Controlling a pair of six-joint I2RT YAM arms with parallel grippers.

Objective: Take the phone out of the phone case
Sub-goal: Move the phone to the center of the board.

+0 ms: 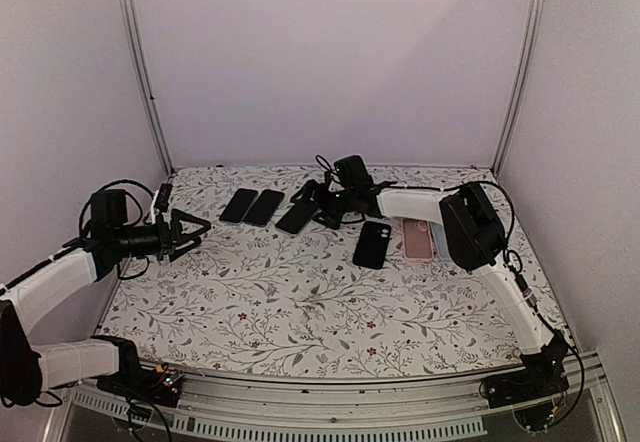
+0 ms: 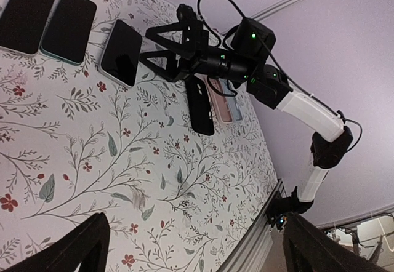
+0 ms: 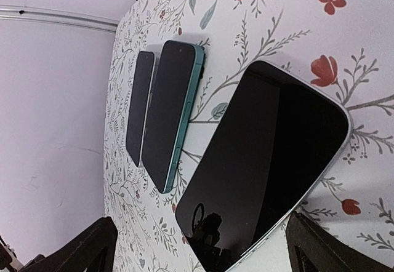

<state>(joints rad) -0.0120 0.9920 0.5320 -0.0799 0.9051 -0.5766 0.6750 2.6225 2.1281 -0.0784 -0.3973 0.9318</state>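
Starting at the left edge of the table point(image 1: 300, 312), the left claw point(image 1: 200, 237) hangs above the floral cloth with its jaws spread and nothing between them; it stands well apart from every phone, most likely parked there to keep clear until a second grip is needed. Next comes a row of three handsets lying face up side by side; the dark phone point(image 3: 138, 109) is farthest left, and the teal-edged phone point(image 3: 172, 118) lies just beside it. The pale-rimmed phone point(image 3: 265, 167) sits a little apart from that pair and slightly askew; its pale rim looks like the bare handset's own frame, so I judge this one to be already out of its case, though the teal edge beside it could be a case. The right claw point(image 2: 145, 44) has its arm stretched across toward the left and hovers just off this phone's near end, jaws wide and holding nothing; the wide spread suits straddling the phone across its width. Further right lies a black case point(image 1: 371, 244), back up, and whether it is empty I cannot tell; a pink case point(image 1: 418, 238) rests just beside it, partly under the right arm. Nothing is gripped now, and the phone appears to be already out of its case and only being set in line with the other phones.
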